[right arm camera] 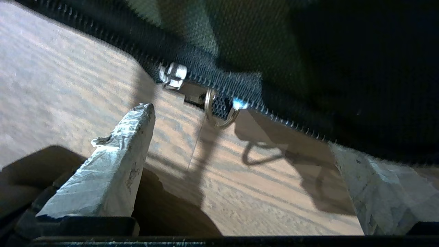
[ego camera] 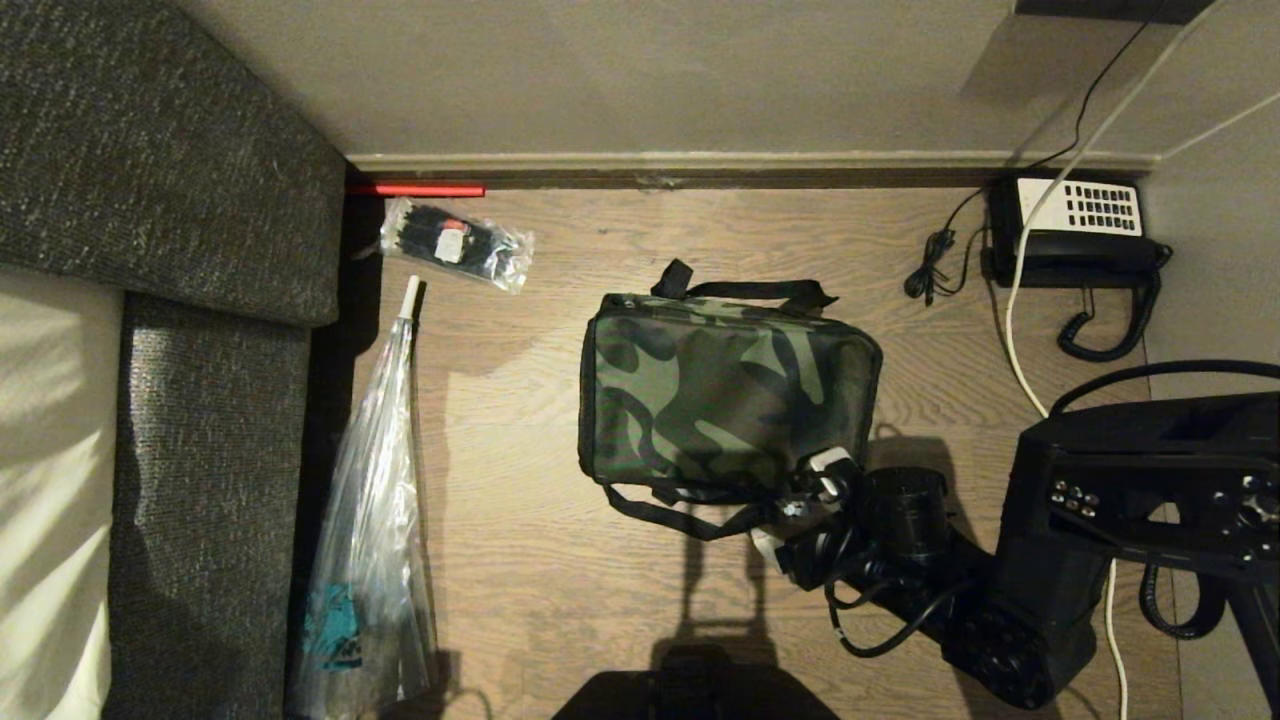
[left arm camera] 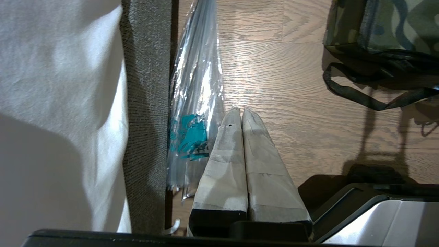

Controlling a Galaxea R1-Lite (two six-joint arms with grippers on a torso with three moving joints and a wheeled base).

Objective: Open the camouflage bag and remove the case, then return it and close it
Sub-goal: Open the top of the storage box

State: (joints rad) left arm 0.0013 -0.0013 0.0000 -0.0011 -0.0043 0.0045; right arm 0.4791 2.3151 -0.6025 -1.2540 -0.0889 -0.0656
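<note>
The camouflage bag (ego camera: 725, 395) lies zipped up on the wooden floor, its black strap handles spread out at the far and near sides. My right gripper (ego camera: 825, 482) is at the bag's near right corner. It is open, and nothing sits between its taped fingers (right arm camera: 116, 164). Just ahead of the right gripper (right arm camera: 236, 133) a metal zipper pull ring (right arm camera: 219, 113) hangs from the zipper, apart from both fingers. The case is hidden. My left gripper (left arm camera: 240, 111) is shut and empty, parked above the floor beside the grey sofa; the bag (left arm camera: 394, 27) lies off to its side.
A grey upholstered sofa (ego camera: 200, 200) fills the left. A long clear plastic umbrella (ego camera: 370, 520) and a smaller packet (ego camera: 455, 240) lie beside it. A desk telephone (ego camera: 1080, 225) with a white cable (ego camera: 1020, 330) stands at the far right, by the wall skirting (ego camera: 700, 165).
</note>
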